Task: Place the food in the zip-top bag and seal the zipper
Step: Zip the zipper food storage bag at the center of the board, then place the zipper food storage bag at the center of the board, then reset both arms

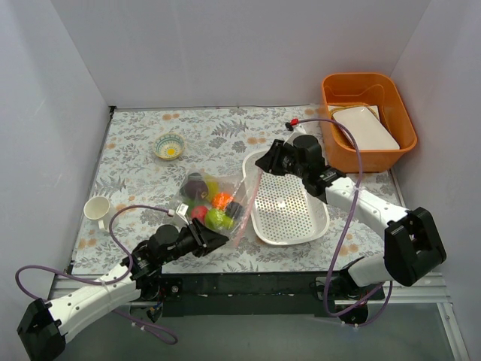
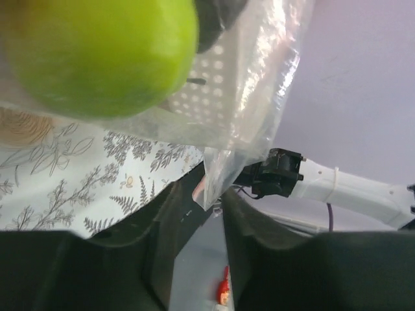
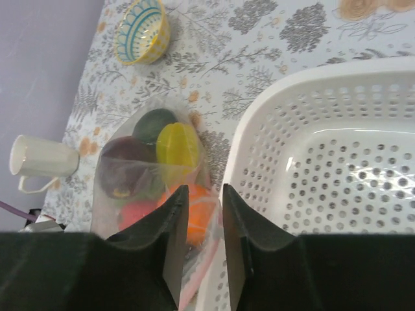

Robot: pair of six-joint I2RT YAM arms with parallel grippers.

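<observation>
Fingers (image 2: 246, 227) of the left gripper (image 2: 206, 194) stand a little apart. There is a narrow gap between them, and we see nothing clamped in it. One corner of the zip-top bag (image 2: 259, 84) hangs just at their tips; we cannot tell whether the plastic touches a finger. A green fruit (image 2: 97, 52) presses against the clear plastic from inside, close above these fingers.

From the top camera we see the bag lying just beside the long side of the white basket (image 1: 289, 226), the side toward the left arm. The food (image 1: 210, 201) is inside the bag, gathered away from the basket. The pink zipper (image 1: 248, 203) runs along that same long rim of the basket, very near to it. We cannot tell whether it is pressed shut. The left gripper is at the zipper's end that lies by the near corner of the basket.

The right gripper (image 3: 204, 191) has its fingers (image 3: 172, 227) slightly apart as well, and they hold nothing. It is at the far corner of the basket, on the bag's side, where the other end of the zipper lies. In the right wrist view the bag lies under and beyond the fingertips. The orange (image 3: 204, 210) and a piece of the pink strip show in the gap between them. The yellow piece (image 3: 176, 146) and the dark plum (image 3: 123, 172) lie further out from the tips. The basket's rim is just beside one finger.
</observation>
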